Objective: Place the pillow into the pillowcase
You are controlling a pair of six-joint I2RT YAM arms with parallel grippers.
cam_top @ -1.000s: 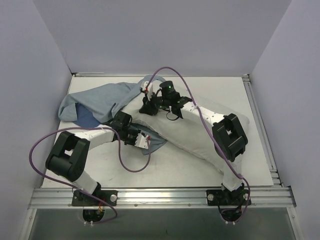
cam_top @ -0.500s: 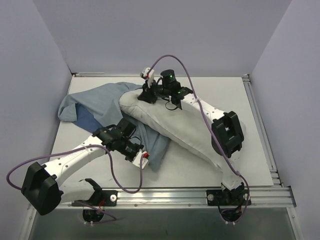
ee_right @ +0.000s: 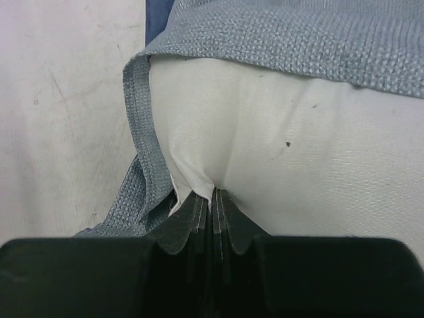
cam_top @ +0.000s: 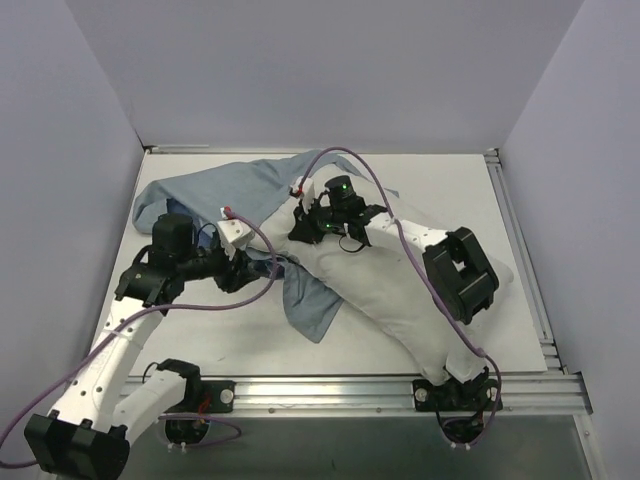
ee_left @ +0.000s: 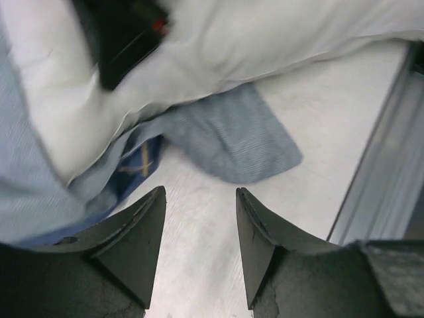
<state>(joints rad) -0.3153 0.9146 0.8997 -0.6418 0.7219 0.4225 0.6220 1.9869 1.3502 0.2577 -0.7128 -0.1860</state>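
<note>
The white pillow (cam_top: 400, 275) lies diagonally from the table's middle to the right front. The blue pillowcase (cam_top: 235, 190) lies bunched at the back left, with one flap (cam_top: 312, 300) spread in front of the pillow's left end. My right gripper (cam_top: 305, 225) is shut on a pinch of pillow fabric at that end. In the right wrist view the gripper (ee_right: 213, 193) holds the pillow (ee_right: 298, 146), with the pillowcase (ee_right: 298, 40) draped over its far edge. My left gripper (cam_top: 262, 265) is open and empty above the table. In the left wrist view (ee_left: 199, 193) it faces the flap (ee_left: 232, 136) and pillow (ee_left: 265, 40).
An aluminium rail (cam_top: 320, 385) runs along the table's front edge, and it also shows in the left wrist view (ee_left: 384, 159). Purple cables (cam_top: 250, 300) loop from both arms. Grey walls close the back and both sides. Bare table (cam_top: 200, 340) lies in front of the flap.
My left arm has swung back to the left and its gripper has left the flap's front edge. My right gripper has moved nearer with the pillow end. The pillowcase has spread further along the back.
</note>
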